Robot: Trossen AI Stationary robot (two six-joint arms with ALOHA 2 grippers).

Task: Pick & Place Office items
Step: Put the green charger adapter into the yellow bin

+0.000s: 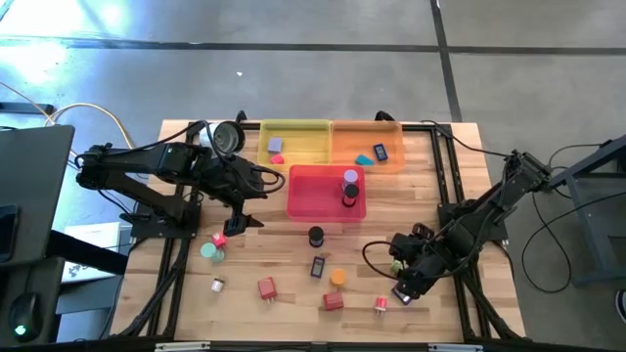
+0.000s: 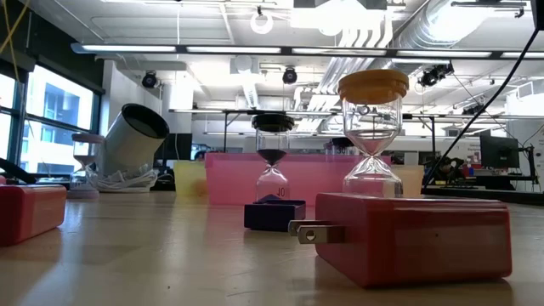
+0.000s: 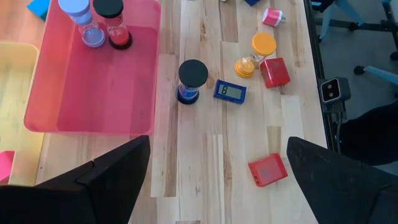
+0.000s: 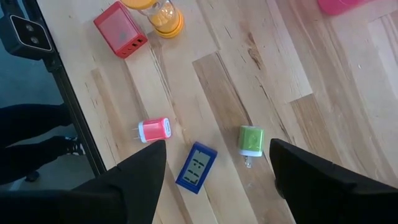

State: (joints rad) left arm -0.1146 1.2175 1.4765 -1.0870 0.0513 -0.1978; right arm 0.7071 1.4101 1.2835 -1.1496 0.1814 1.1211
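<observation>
Small office items lie scattered on the wooden table: a black-capped hourglass, a dark timer, an orange-capped hourglass, and two red blocks. My left gripper hangs open above the table's left half; its wrist view shows the black-capped hourglass and a red block ahead of the fingers. My right gripper hangs open over the near right area. Just past its fingers lie a blue timer, a green plug piece and a pink plug piece.
A pink tray holds a lilac-capped and a black-capped hourglass. Behind it stand a yellow tray and an orange tray, each holding small pieces. A round silver-rimmed object sits at the far left. Black rails frame the table.
</observation>
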